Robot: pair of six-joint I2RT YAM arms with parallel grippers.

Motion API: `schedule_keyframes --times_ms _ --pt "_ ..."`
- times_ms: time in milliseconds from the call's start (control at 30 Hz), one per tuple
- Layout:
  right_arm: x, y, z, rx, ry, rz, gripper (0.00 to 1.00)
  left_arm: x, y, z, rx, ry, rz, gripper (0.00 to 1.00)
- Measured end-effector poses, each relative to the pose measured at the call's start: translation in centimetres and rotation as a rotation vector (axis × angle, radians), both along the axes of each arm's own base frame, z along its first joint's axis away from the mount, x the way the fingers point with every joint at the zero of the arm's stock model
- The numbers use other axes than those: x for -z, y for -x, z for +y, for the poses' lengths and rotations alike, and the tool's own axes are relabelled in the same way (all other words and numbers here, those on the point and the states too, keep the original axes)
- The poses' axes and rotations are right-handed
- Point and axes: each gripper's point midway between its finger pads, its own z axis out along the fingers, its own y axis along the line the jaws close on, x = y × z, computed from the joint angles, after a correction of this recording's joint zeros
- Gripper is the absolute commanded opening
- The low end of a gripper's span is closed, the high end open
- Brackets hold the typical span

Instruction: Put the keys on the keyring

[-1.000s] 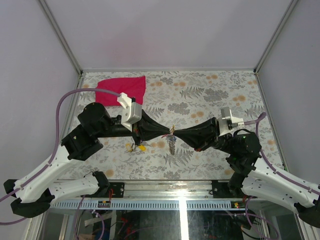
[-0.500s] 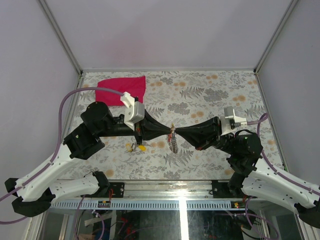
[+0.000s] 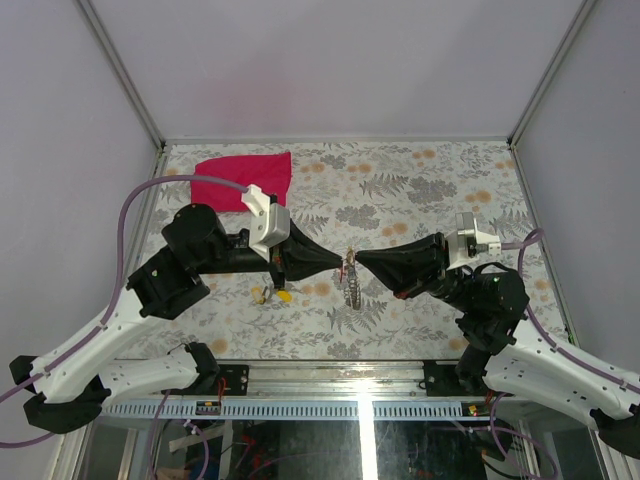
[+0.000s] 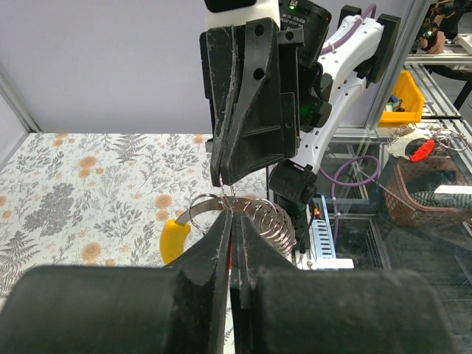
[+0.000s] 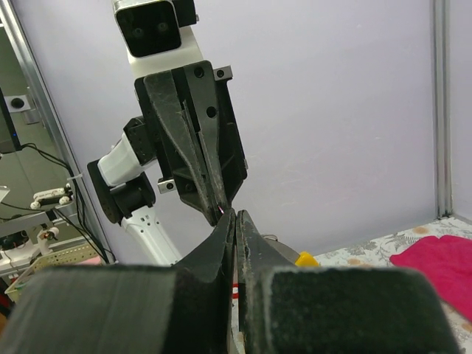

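Both grippers meet tip to tip above the middle of the table. My left gripper [image 3: 343,262] is shut on the keyring [image 4: 200,207], a thin metal ring at its fingertips [image 4: 221,228], with a red sliver between the pads. The silvery chain [image 3: 350,288] hangs below; it shows coiled in the left wrist view [image 4: 274,223]. A yellow-headed key [image 4: 173,237] hangs at the ring. My right gripper [image 3: 360,258] is shut on a thin metal piece touching the ring, seemingly a key; a red bit shows between its pads [image 5: 221,243]. Two more yellow-headed keys [image 3: 273,294] lie under the left arm.
A red cloth [image 3: 245,178] lies at the table's far left and shows in the right wrist view [image 5: 435,258]. The flowered table [image 3: 430,180] is fenced by a metal frame. Beyond the near edge are cables and a yellow bin [image 4: 407,92].
My right gripper has drawn back a little to the right, and my left tip has followed to the right. The chain has swung slightly right with them. Both stay shut.
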Motion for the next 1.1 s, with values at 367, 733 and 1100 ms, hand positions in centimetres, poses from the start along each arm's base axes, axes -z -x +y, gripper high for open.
schedule_keyframes --times_ms 367,733,1100 --pt "0.3 -0.4 -0.3 0.019 -0.017 0.034 0.0 0.2 -0.2 -0.1 -0.005 -0.006 0.0 0.0" --pt "0.0 -0.7 -0.8 0.037 -0.048 0.042 0.0 0.3 -0.3 -0.3 -0.004 -0.007 0.001 0.11" --pt "-1.0 -1.2 -1.2 0.099 -0.076 -0.025 0.0 0.2 -0.6 -0.3 -0.023 -0.002 0.018 0.33"
